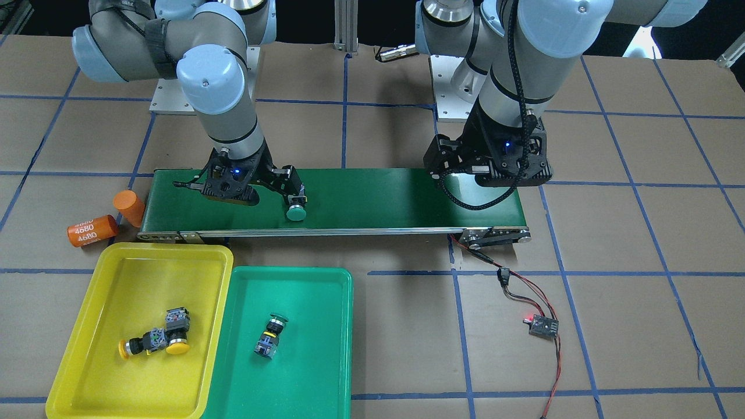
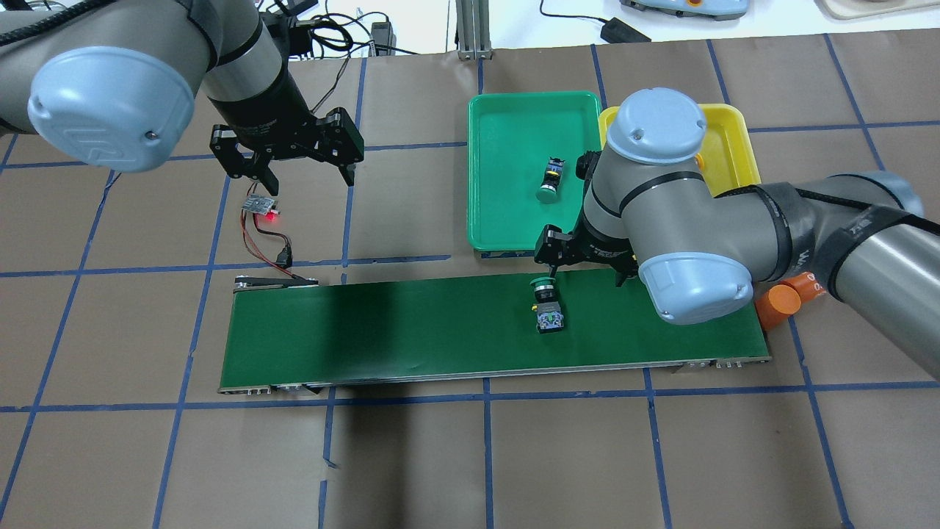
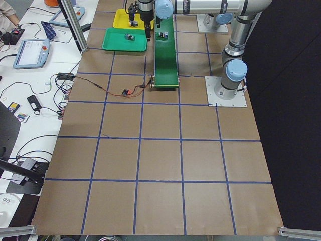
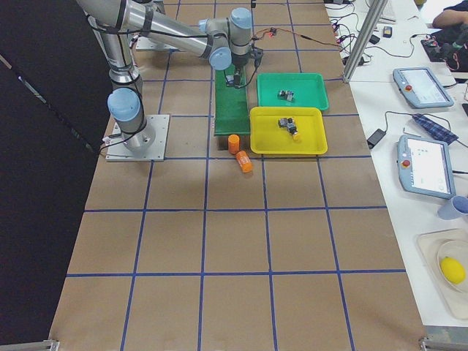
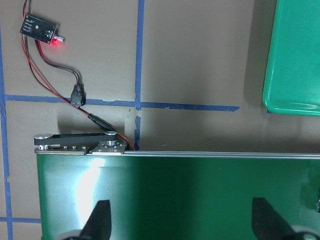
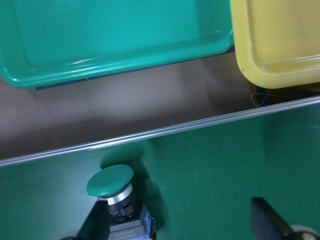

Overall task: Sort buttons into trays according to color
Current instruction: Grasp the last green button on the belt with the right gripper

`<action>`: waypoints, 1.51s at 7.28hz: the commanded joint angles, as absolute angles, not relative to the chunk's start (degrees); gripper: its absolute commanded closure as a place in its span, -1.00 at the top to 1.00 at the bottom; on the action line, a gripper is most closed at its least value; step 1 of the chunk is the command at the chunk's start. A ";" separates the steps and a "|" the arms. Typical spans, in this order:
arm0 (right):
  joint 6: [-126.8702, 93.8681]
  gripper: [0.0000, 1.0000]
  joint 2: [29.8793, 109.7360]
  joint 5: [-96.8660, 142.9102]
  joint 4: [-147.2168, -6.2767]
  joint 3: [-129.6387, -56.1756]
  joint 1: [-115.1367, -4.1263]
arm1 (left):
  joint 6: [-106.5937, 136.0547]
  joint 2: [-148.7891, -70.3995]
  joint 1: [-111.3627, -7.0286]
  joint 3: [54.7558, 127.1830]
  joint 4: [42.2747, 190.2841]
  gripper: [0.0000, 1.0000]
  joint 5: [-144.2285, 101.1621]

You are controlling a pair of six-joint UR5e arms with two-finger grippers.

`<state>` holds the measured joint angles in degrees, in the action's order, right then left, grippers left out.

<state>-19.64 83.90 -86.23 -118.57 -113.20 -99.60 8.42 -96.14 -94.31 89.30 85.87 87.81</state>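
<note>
A green button [image 2: 544, 295] lies on the dark green conveyor belt [image 2: 411, 330], its cap toward the trays. My right gripper [image 6: 182, 225] hangs open just above it, and the button [image 6: 112, 187] sits close inside one finger. Beyond the belt's edge, the teal tray [image 1: 314, 302] holds one green button [image 1: 270, 336]. Beside it, the yellow tray [image 1: 116, 291] holds two yellow buttons [image 1: 137, 344], the other one [image 1: 176, 331] touching the first. At the belt's other end my left gripper [image 2: 308, 176] is open and holds nothing.
Two orange cylinders, one lying [image 1: 92, 230] and one upright [image 1: 129, 208], stand off the belt end near the yellow tray. A small circuit board [image 1: 542, 326] with a red light and red-black wires lies near the belt's other end, below my left gripper.
</note>
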 commanded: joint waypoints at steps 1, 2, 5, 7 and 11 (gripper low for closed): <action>-20.91 1.00 83.32 -81.69 -117.07 -112.68 -100.02 | 8.44 -96.06 -94.31 89.30 85.87 1.00 87.80; -20.66 1.00 83.15 -81.30 -115.59 -113.20 -100.11 | 8.44 -95.98 -94.31 89.30 85.87 1.00 87.80; -20.30 1.00 80.79 -82.79 -114.08 -114.25 -100.19 | 8.44 -96.15 -94.31 89.30 85.87 1.00 87.89; -19.17 0.37 80.07 -89.33 -114.08 -114.26 -100.37 | 8.44 -96.15 -94.31 89.30 85.87 1.00 87.89; -18.02 -1.00 81.55 -90.53 -113.29 -111.02 -100.28 | 8.44 -96.15 -94.31 89.30 85.87 1.00 87.89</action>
<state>-18.13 80.78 -90.41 -113.38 -112.74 -100.32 8.40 -96.14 -94.31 89.30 85.87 87.85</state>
